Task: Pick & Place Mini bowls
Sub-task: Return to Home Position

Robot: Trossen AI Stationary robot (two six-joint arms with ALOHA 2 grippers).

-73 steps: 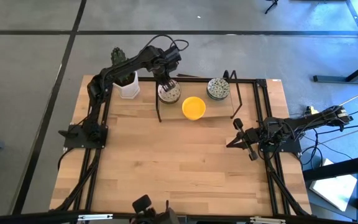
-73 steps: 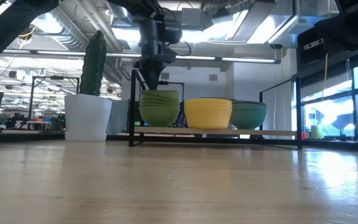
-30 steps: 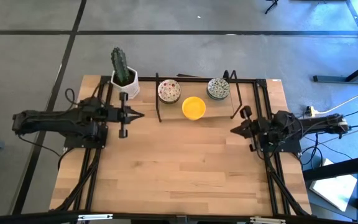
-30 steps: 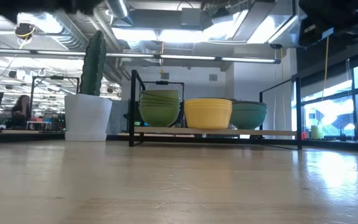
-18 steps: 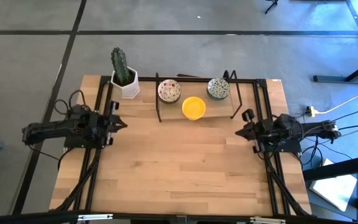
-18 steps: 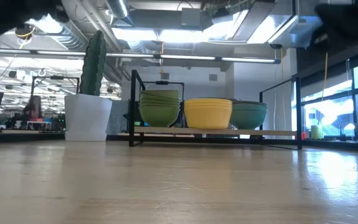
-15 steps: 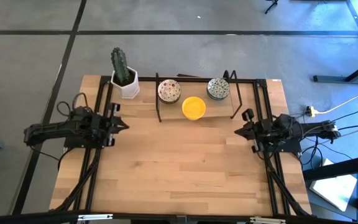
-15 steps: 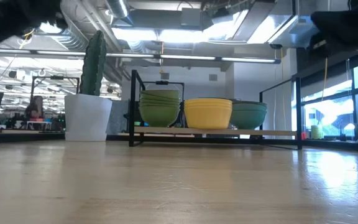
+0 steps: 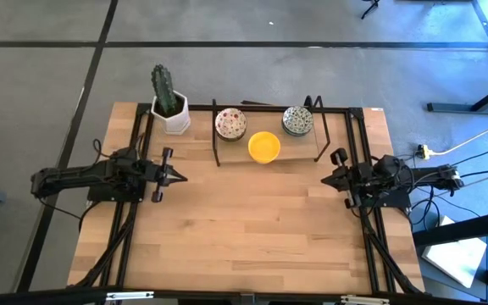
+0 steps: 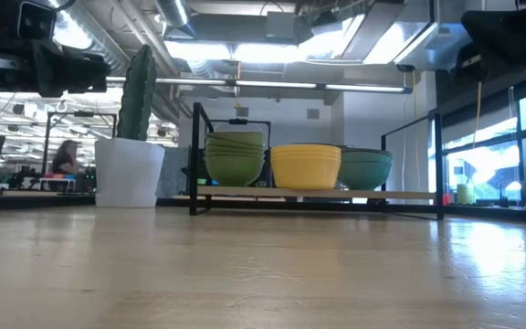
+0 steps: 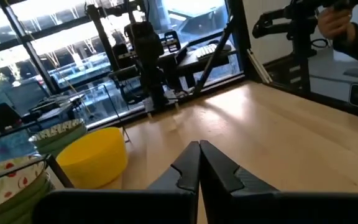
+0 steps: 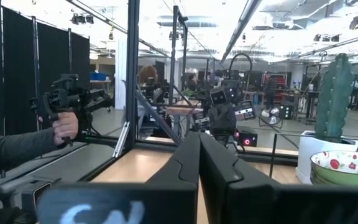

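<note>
Low view shows mini bowls (image 10: 305, 166) only side-on.

Bright, even indoor light.
Ceiling lights (image 10: 210, 47) blow out white in the low view; window glare sheens the surface (image 10: 491, 260); seen from above, shadows are faint.

The bowls (image 10: 306, 165) stand upright in three stacks on a low shelf (image 10: 409, 194) at the far side, close together in a row. The left stack (image 9: 230, 124) is white inside with red floral speckles and olive green outside, and it rises highest. The middle stack (image 9: 263, 146) is plain yellow and sits a little nearer than the other two. The right stack (image 9: 297, 120) shows a green-grey pattern inside and dark green outside.
</note>
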